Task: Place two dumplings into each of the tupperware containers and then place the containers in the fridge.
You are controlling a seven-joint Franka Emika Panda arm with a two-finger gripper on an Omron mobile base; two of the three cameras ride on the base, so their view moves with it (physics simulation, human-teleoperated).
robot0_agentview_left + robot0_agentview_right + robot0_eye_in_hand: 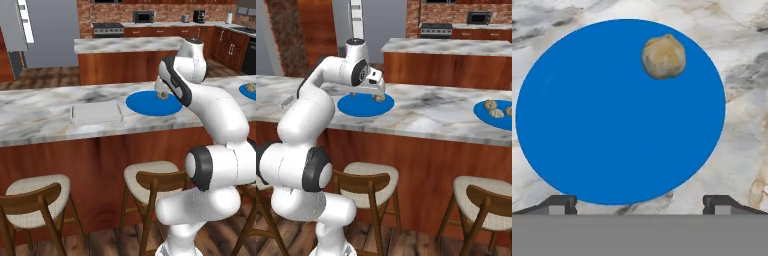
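Hand view looks straight down on a round blue plate (612, 115) lying on the marble counter (747, 125). The gripper (640, 204) hangs above the plate's near edge with its two dark fingertips (559, 204) spread wide apart, one at each lower corner of the view, with nothing between them and touching nothing.

One dumpling (664, 56) sits on the plate close to its rim, well away from the fingertips. In the left base view that dumpling (162, 94) shows at the plate's (145, 105) far side, just under the white hand.

A tupperware container (96, 113) lies on the same counter (35, 115) just beside the plate, on its left in that view, apart from it and holding no dumplings.

Right base view shows a second blue plate (483, 117) farther along the counter, well apart from the first plate (361, 106), carrying more dumplings (493, 109).

Wooden stools (152, 187) stand below the counter's front edge. Beyond the plate rises a second marble-topped island (125, 45), and the fridge (50, 30) stands past it, against the far left of the left base view.
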